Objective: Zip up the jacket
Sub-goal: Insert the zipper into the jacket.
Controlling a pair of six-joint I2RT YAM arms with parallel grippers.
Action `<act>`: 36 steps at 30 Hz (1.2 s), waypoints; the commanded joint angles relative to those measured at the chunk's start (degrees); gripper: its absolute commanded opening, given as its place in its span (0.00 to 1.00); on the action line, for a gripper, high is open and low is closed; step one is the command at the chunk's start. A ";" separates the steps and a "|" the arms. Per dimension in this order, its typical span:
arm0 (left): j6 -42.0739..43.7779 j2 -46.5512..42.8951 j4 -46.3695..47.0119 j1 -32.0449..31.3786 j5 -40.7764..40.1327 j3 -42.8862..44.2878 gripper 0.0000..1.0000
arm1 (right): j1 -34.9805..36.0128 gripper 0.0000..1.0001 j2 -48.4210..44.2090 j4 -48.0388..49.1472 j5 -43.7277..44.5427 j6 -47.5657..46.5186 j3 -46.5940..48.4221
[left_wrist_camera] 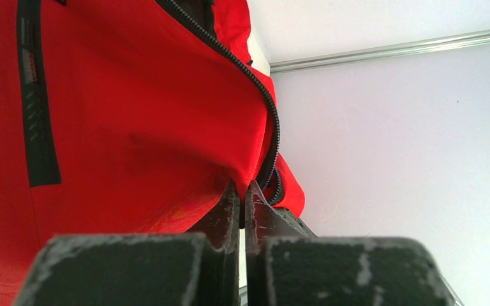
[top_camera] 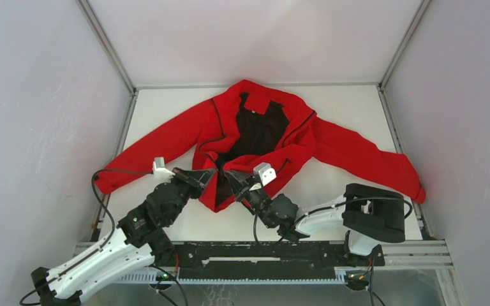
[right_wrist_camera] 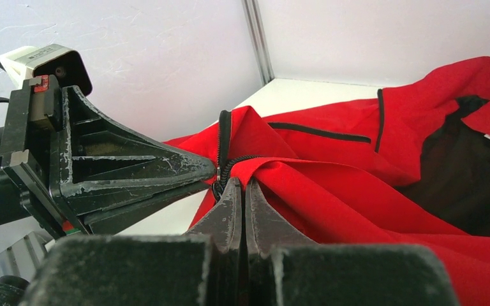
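The jacket (top_camera: 226,124) lies spread on the table (top_camera: 332,102) with its sleeves out to both sides and its front open on the black lining. The left gripper (left_wrist_camera: 242,188) is pinched tight on one front edge at the lower end of the zipper (left_wrist_camera: 255,83). The right gripper (right_wrist_camera: 243,185) is clamped on the red fabric of the other edge, and the two sets of tips nearly touch.

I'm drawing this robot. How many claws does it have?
2. The left claw pinches one front flap of the jacket at its bottom. The right claw pinches the other flap right beside it. None seem hidden.
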 commanded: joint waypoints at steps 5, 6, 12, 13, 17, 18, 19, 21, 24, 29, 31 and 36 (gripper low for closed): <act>-0.59 -1.10 1.39 -0.26 -1.15 -0.05 0.00 | 1.12 0.00 0.69 3.94 1.84 0.44 3.08; -0.60 -1.08 1.37 -0.27 -1.14 -0.01 0.00 | 1.13 0.00 0.78 4.13 1.84 0.37 3.16; -0.61 -1.27 1.39 -0.30 -1.07 -0.14 0.00 | 1.21 0.00 1.48 4.42 2.53 0.43 3.52; -0.68 -1.22 1.37 -0.26 -1.06 -0.22 0.00 | 1.20 0.00 1.55 4.31 2.49 0.44 3.67; -0.63 -1.27 1.38 -0.28 -0.99 -0.23 0.00 | 1.42 0.00 1.72 4.15 2.69 0.22 4.04; -0.65 -1.31 1.37 -0.31 -0.98 -0.23 0.00 | 1.40 0.00 1.72 4.17 2.81 0.18 4.09; -0.66 -1.29 1.37 -0.26 -0.98 -0.23 0.00 | 1.38 0.00 1.77 4.09 2.82 0.24 4.13; -0.64 -1.23 1.33 -0.31 -1.00 -0.23 0.00 | 1.38 0.00 1.88 4.05 2.79 0.33 4.22; -0.80 -0.94 1.37 -0.26 -0.89 -0.14 0.00 | 1.53 0.00 1.85 4.08 2.59 0.39 4.23; -0.76 -0.77 1.40 -0.27 -0.88 -0.12 0.00 | 1.60 0.00 1.92 4.00 2.67 0.36 4.32; -0.89 -0.84 1.46 -0.27 -0.93 -0.15 0.00 | 1.60 0.00 1.77 3.95 2.66 0.35 4.33; -0.72 -1.40 1.21 -0.29 -1.34 -0.23 0.00 | 2.08 0.00 1.66 3.34 3.22 -0.47 4.32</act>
